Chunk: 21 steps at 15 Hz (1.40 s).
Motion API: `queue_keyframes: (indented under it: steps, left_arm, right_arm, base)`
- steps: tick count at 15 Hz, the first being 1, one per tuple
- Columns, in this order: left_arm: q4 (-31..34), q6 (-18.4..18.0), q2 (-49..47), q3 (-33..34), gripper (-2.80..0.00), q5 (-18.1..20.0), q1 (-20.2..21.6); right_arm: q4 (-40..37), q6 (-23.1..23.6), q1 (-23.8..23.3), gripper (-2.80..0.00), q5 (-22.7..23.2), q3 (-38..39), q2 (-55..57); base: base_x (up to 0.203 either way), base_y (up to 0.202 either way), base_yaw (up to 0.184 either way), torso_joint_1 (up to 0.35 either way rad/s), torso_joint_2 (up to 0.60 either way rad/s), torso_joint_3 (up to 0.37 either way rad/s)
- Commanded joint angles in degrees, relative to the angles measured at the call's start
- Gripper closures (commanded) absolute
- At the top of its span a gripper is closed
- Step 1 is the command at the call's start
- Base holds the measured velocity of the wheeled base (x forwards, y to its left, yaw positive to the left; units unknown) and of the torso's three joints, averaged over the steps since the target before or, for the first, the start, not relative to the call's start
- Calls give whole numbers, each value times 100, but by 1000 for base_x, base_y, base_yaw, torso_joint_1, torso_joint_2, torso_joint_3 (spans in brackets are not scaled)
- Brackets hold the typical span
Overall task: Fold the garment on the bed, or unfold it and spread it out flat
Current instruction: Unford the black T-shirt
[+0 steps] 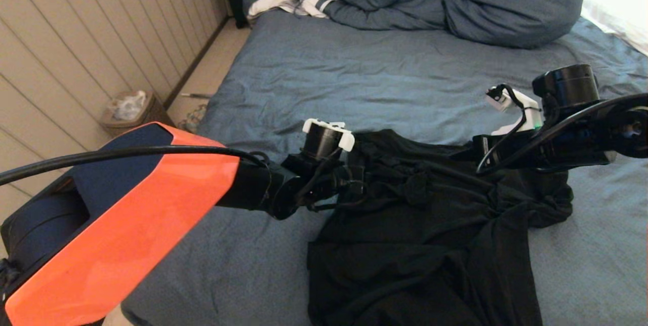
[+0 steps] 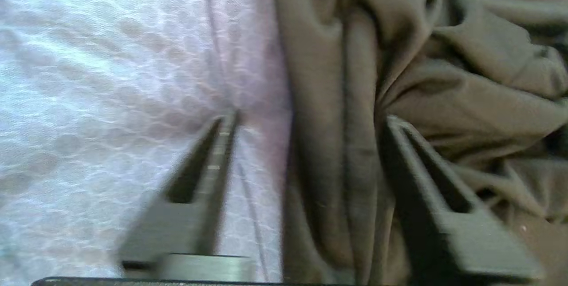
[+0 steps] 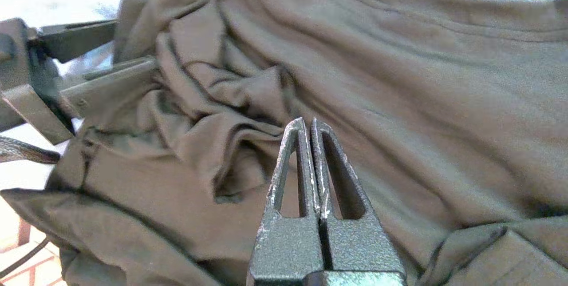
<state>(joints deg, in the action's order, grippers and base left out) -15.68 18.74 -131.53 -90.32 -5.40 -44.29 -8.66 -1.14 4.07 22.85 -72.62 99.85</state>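
The garment (image 1: 430, 245) lies rumpled on the bed (image 1: 385, 78), plain black side up, bunched into thick folds near its top edge and hanging flatter toward me. My left gripper (image 2: 306, 121) reaches into that bunched edge, its fingers (image 2: 213, 161) spread apart, one over the sheet and one over the cloth, with a ridge of folded fabric between them. My right gripper (image 3: 307, 124) sits at the opposite side of the shirt, its fingers (image 3: 288, 166) pressed together with nothing pinched between them, tips over smoother fabric below the collar seam.
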Motion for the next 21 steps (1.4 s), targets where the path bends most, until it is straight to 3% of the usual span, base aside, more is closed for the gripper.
queue_keyframes:
  steps: [1, 4, 9, 15, 18, 21]
  left_arm:
    - [-14, 59, 65, -16, 0, 17, -10]
    - [15, 439, 365, 80, 0, 383, -9]
    - [45, 561, 464, 85, 0, 505, 200]
    - [87, 527, 707, 2, 0, 536, 1165]
    - [262, 522, 937, -32, 0, 810, 1672]
    - [377, 443, 1057, -124, 0, 830, 2044]
  right_arm:
    - [-4, 0, 6, 0, 18, 2, 44]
    - [-4, 0, -3, 0, 18, -15, 44]
    - [5, 0, -12, 0, 18, -15, 44]
    - [5, 0, 6, 0, 26, -15, 44]
    - [5, 0, 15, 0, 26, -7, 35]
    - [5, 0, 6, 0, 26, 2, 17]
  base:
    - [0, 0, 0, 0, 0, 0]
    - [0, 0, 0, 0, 0, 0]
    - [0, 0, 0, 0, 0, 0]
    - [0, 0, 0, 0, 0, 0]
    - [0, 0, 0, 0, 0, 0]
    - [0, 0, 0, 0, 0, 0]
